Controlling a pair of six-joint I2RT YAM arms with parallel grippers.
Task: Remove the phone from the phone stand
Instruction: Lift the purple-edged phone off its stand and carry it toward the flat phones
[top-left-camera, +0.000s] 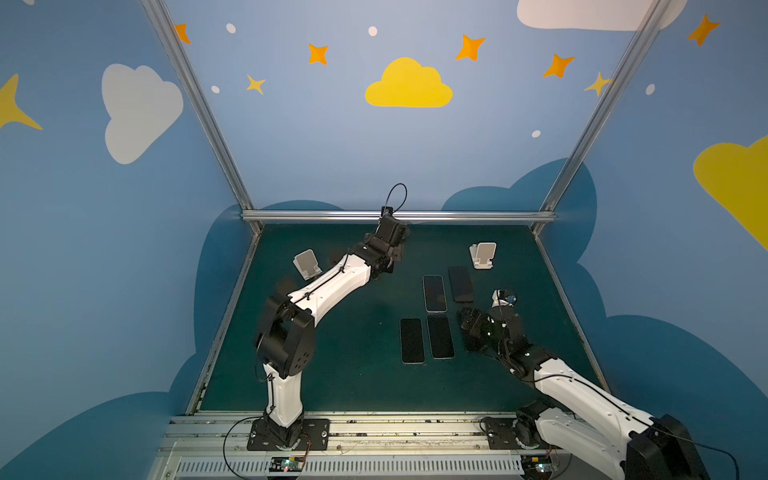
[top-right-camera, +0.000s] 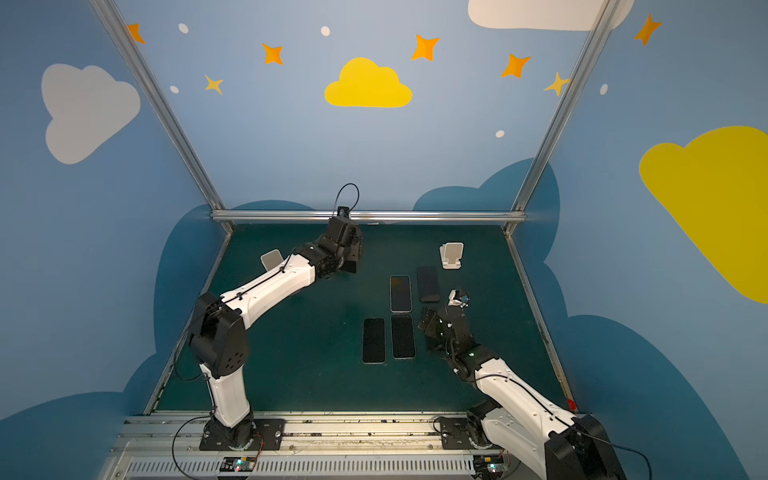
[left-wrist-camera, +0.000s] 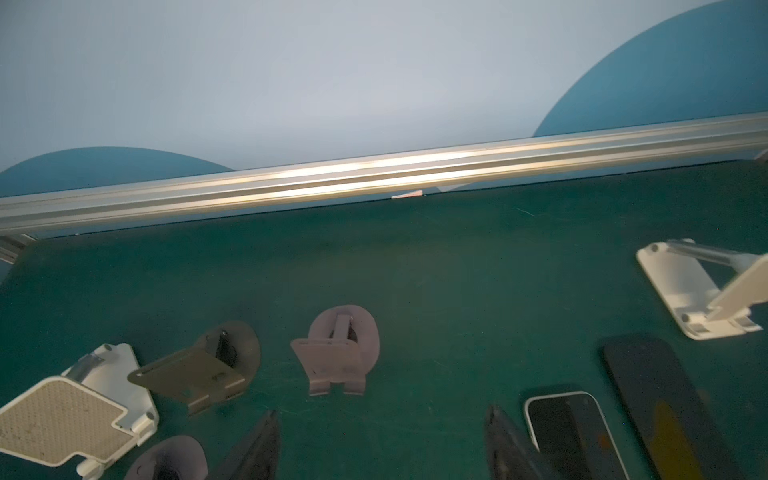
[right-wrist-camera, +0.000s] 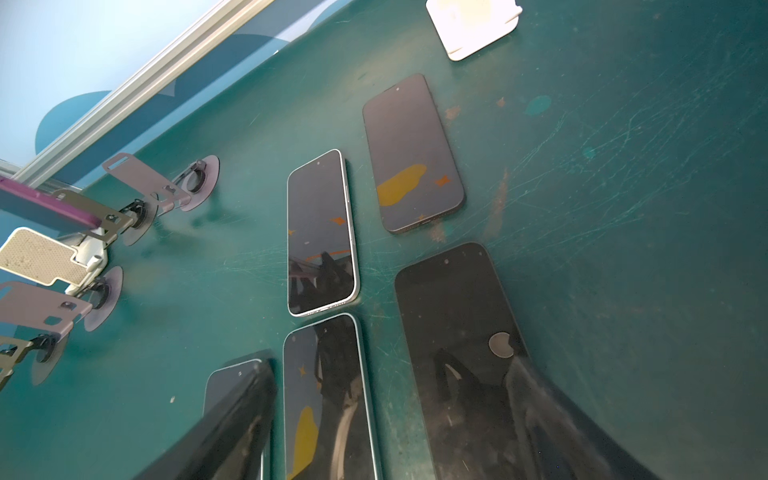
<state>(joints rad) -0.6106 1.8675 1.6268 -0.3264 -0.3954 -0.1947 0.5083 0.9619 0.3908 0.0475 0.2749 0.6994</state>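
Note:
At the back left, the stands I see in the left wrist view are all bare: an olive phone stand (left-wrist-camera: 195, 370), a pink one (left-wrist-camera: 336, 353) and a white mesh one (left-wrist-camera: 70, 415). A dark slab with a purple edge (right-wrist-camera: 50, 205) shows over the olive stand (right-wrist-camera: 112, 232) in the right wrist view. It may be the phone, but I cannot tell whether it rests there. My left gripper (left-wrist-camera: 380, 419) hovers open near these stands, with nothing between its fingers. My right gripper (right-wrist-camera: 399, 415) is open low over a flat black phone (right-wrist-camera: 457, 324).
Several phones lie flat, screen up, right of the middle of the green mat (top-left-camera: 353, 332), among them a white-rimmed one (top-left-camera: 434, 293). An empty white stand (top-left-camera: 483, 254) sits at the back right. An aluminium rail (top-left-camera: 399, 216) runs along the back edge.

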